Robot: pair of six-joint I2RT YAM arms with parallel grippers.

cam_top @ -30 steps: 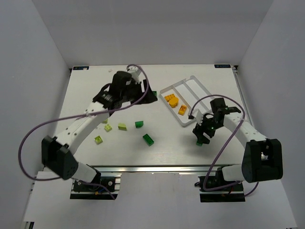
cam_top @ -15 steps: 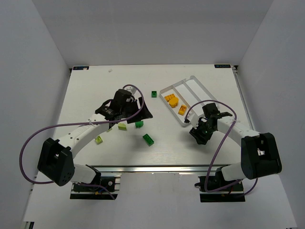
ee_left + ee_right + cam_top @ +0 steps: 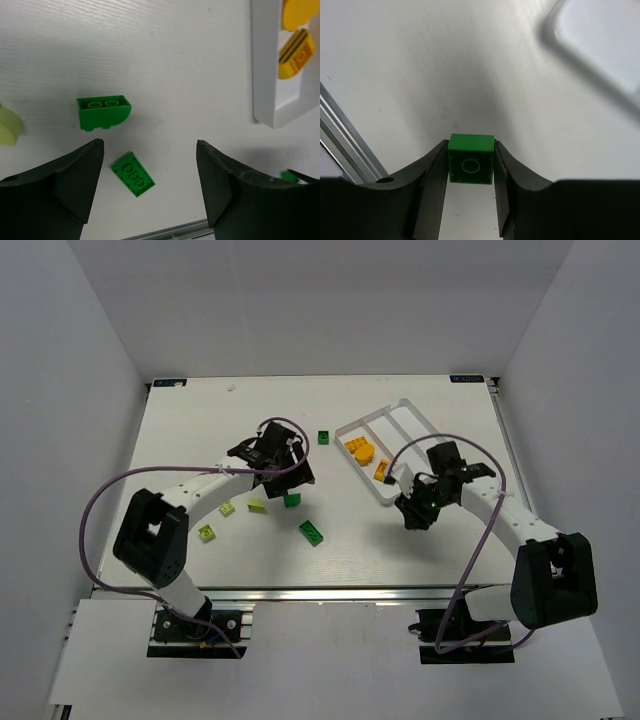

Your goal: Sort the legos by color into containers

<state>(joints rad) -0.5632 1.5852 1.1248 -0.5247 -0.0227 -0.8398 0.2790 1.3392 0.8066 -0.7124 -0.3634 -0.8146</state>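
Green lego (image 3: 470, 159) pinched in right gripper (image 3: 470, 150), seemingly held above the table (image 3: 395, 60); left gripper (image 3: 149, 147) spread wide.

Shallow white rectangular plastic tray (image 3: 415, 423): lies diagonally at the table's right, divided into three long parallel compartments. The leftmost compartment holds the orange studded plastic bricks (image 3: 358, 450); the other two appear empty.

Small square dark green brick (image 3: 471, 165): clamped between the right gripper's (image 3: 470, 156) fingers, hollow underside visible.

Loose dark green bricks on the table:
- small block (image 3: 324, 436), just left of the tray
- round-ended brick (image 3: 103, 111)
- flat studded brick (image 3: 133, 173)

Three pale yellow-green bricks (image 3: 228, 508): lie farther left, apart.
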